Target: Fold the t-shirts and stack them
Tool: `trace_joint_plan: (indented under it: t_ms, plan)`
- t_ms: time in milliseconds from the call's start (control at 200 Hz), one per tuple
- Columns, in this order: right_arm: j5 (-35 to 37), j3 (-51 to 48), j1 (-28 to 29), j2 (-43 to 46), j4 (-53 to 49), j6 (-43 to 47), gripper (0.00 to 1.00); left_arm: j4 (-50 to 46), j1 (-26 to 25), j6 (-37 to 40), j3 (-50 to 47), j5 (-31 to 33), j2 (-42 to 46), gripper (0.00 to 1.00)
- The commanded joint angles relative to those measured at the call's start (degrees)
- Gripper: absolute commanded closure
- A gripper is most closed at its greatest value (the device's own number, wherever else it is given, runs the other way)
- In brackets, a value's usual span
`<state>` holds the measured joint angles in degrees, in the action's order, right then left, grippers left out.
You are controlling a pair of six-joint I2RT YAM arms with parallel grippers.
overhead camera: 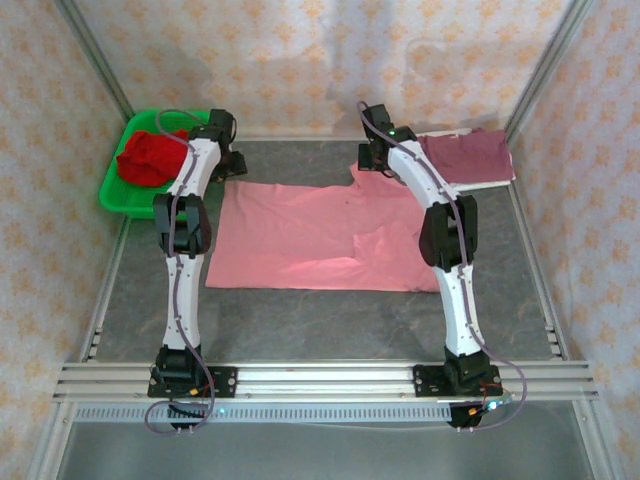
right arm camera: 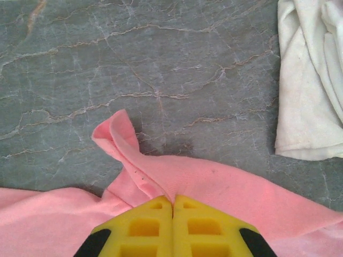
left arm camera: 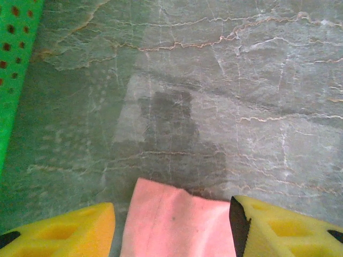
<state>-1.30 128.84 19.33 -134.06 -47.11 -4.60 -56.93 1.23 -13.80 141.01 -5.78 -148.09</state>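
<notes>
Top external view, item by item.

1. Salmon-pink t-shirt (overhead camera: 310, 235): large, spread flat at the middle of the tabletop (overhead camera: 320, 320), with a crease right of centre. No full fold is visible.
2. Right hand (right arm camera: 172, 198): at the shirt's far right corner. Its fingers are pressed together on a raised ridge of pink cloth, and a small flap curls up beside it.
3. Left hand (left arm camera: 171, 210): at the far left corner. Its fingers stand apart and the pink corner lies loose on the tabletop between them, not pinched.
4. Maroon t-shirt (overhead camera: 468, 155): lies flat at the far right corner, folded small by the look of it.
5. Off-white t-shirt (right arm camera: 308, 80): a pale edge shows under the maroon one, near the pink shirt but apart from it.
6. Red t-shirt (overhead camera: 150, 158): crumpled in the green mesh basket (overhead camera: 115, 195) at the far left.

Progress, as a judgement: early to middling. A stack seems begun at the far right. The pink shirt is only laid out and has yet to be folded, and the red one is untouched.

Obscured: the right arm covers the pink shirt's neckline and part of its far edge. How the off-white shirt is folded, and whether more lies beneath the red one, cannot be told.
</notes>
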Motion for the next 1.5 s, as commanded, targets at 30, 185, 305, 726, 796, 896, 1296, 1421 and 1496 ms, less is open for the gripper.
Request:
trace_joint_plan:
  t_ms: [30,185,305,726,796,896,1296,1421,1496]
  plan:
    - [1.5,-1.5,-0.1,5.4,1.9,0.5,1.0,-1.2,0.1,0.2,2.0,-1.2,-2.4,0.41]
    - [2.5,-2.8,-0.1,7.4,2.6,0.7,1.0,-1.2,0.1,0.2,2.2,-1.6,-3.5,0.42]
    - [3.6,-2.9,-0.1,8.6,2.5,1.0,1.0,-0.6,0.1,0.1,2.3,-1.7,-4.3,0.55]
    - [5.8,-3.5,-1.2,10.2,1.4,2.0,1.0,-1.2,0.1,0.9,3.4,0.7,-3.9,0.99]
    - [5.9,-3.8,-1.4,10.4,1.4,1.9,1.0,-1.5,0.1,1.0,3.4,1.1,-3.1,1.0]
    - [6.0,-3.9,-2.0,11.0,1.3,2.0,1.0,-0.9,0.0,1.1,1.7,1.9,-0.1,1.0]
    - [6.4,-15.8,-4.6,20.5,9.3,9.1,1.0,10.5,0.0,2.9,-18.9,6.7,17.2,1.0]
    - [4.6,-20.7,-5.5,23.9,12.1,9.1,1.0,12.1,0.0,3.3,-22.0,7.4,19.6,1.0]
    - [3.2,-23.7,-5.4,25.8,13.7,9.1,1.0,13.3,0.0,2.9,-24.5,7.7,21.1,1.0]
